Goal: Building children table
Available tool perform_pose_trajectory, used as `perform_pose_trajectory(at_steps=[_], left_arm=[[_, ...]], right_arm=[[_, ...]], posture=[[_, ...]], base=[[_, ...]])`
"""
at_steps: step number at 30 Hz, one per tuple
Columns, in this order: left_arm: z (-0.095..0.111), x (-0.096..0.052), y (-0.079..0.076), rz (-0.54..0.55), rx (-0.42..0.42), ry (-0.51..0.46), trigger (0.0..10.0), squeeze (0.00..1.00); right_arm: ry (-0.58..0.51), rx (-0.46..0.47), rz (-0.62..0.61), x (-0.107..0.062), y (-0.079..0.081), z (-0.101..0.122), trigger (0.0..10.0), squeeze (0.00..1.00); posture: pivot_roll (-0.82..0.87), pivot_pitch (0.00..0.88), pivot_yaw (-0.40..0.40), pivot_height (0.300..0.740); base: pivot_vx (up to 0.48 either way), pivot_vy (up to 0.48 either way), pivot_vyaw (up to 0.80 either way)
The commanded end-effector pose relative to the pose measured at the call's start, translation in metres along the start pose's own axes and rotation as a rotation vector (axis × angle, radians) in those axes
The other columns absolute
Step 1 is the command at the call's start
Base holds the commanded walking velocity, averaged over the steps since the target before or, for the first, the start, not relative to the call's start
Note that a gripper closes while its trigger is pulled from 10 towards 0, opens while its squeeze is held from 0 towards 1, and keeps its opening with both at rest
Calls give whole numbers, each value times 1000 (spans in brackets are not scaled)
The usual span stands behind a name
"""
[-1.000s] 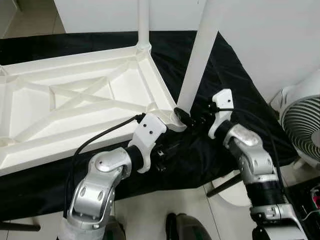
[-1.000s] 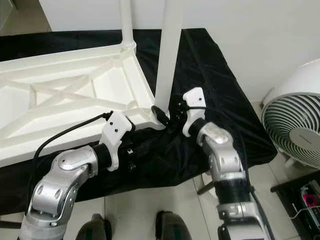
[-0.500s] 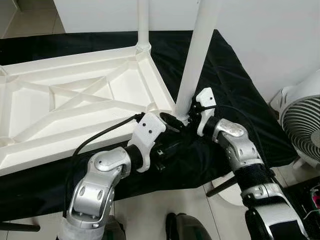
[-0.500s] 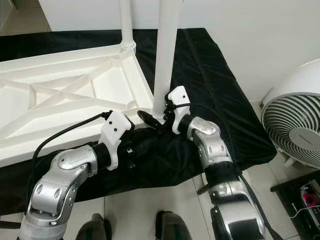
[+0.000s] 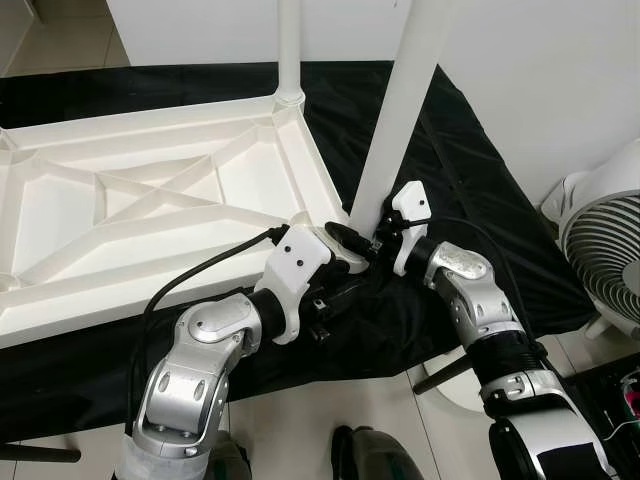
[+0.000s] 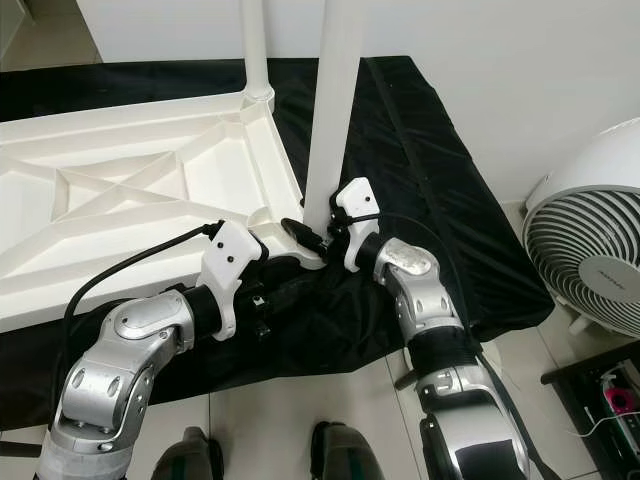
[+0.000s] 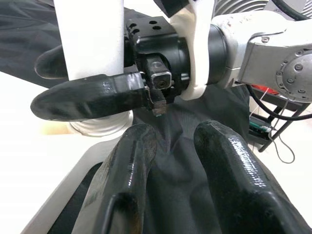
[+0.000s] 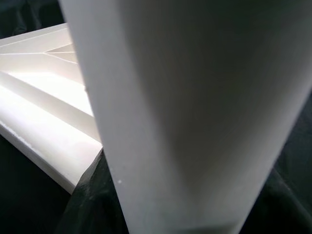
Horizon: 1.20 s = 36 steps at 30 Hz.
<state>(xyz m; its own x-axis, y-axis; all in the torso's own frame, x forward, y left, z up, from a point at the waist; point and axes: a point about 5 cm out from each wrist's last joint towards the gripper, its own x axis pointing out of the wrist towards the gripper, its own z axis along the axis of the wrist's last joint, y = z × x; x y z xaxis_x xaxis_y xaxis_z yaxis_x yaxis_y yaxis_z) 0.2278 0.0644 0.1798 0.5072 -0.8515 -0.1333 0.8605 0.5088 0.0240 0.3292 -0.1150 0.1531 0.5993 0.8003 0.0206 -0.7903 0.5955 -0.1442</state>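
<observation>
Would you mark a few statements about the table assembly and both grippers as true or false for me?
1. The right gripper clasps the near white leg at its base. True.
2. The white tabletop lies upside down on a black cloth. True.
3. The left gripper holds the leg. False: it sits below the tabletop's corner, holding nothing.
4. No other leg is fitted. False: a far leg stands in the far corner.

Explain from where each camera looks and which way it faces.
Left eye, right eye: on the head, looking down at the upturned table top on the black cloth; both silver arms show.
Left wrist: looks along the left claw at the right claw clamping the near leg.
Right wrist: faces that leg closely.
Shared: the near leg.
</observation>
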Motion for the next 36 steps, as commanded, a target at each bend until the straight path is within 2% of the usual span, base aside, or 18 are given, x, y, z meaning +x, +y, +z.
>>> perform_pose_trajectory(at_steps=[1,2,3,4,6,8,9,10,11,12,14,19,24,25,28,32,35,36], left_arm=[[0,-1,6,134,-5,5,10000,0],[-1,-1,5,131,-6,6,10000,0],[0,0,5,129,-8,5,10000,0],[0,0,5,129,-8,5,10000,0],[0,0,5,128,-10,4,10000,0],[0,0,5,128,-10,4,10000,0],[-1,0,5,127,-11,4,10000,0],[-1,0,5,127,-11,4,10000,0],[-1,0,4,125,-13,4,10000,0],[-1,0,4,125,-13,4,10000,0],[-2,1,3,121,-15,5,10000,0],[-2,2,3,116,-16,6,10000,0],[-1,3,2,106,-14,3,10000,0],[-1,3,2,105,-12,4,10000,0],[-1,3,3,108,-9,5,10000,0],[-1,2,3,110,-9,5,10000,0],[-1,2,3,114,-8,4,10000,0],[-1,2,3,114,-8,4,10000,0]], right_arm=[[26,41,-1,-4,5,-8,4706,0],[25,45,-63,-4,4,-6,10000,0],[28,49,-166,-3,2,-4,10000,0],[28,49,-166,-3,2,-4,10000,0],[23,72,-298,-1,2,-2,10000,0],[23,72,-298,-1,2,-2,10000,0],[26,101,-392,-1,4,-2,10000,0],[26,101,-392,-1,4,-2,10000,0],[28,137,-528,-1,6,-3,10000,0],[28,137,-528,-1,6,-3,10000,0],[43,176,-724,-4,11,-6,10000,0],[44,202,-827,-1,22,-7,10000,0],[9,200,-797,4,30,1,10000,0],[-19,215,-750,4,30,5,10000,1000],[-73,230,-652,-2,26,14,10000,1000],[-87,226,-630,-5,24,17,10000,1000],[-87,184,-581,-22,9,22,10000,1000],[-87,184,-581,-22,9,22,10000,1000]], posture=[[-47,118,-3,740],[-49,120,-5,740],[-53,125,-6,740],[-53,125,-6,740],[-54,127,-7,740],[-54,127,-7,740],[-57,128,-7,740],[-57,128,-7,740],[-59,128,-9,740],[-59,128,-9,740],[-62,124,-10,740],[-61,118,-9,740],[-62,118,-7,740],[-61,115,-7,740],[-61,116,-3,740],[-61,116,-3,740],[-61,114,-7,740],[-61,114,-7,740]], base=[[0,0,0],[0,0,0],[0,0,0],[0,0,0],[0,0,0],[0,0,0],[0,0,0],[0,0,0],[0,0,0],[0,0,0],[0,0,0],[0,0,0],[0,0,0],[0,0,0],[0,0,0],[0,0,0],[0,0,0],[0,0,0]])
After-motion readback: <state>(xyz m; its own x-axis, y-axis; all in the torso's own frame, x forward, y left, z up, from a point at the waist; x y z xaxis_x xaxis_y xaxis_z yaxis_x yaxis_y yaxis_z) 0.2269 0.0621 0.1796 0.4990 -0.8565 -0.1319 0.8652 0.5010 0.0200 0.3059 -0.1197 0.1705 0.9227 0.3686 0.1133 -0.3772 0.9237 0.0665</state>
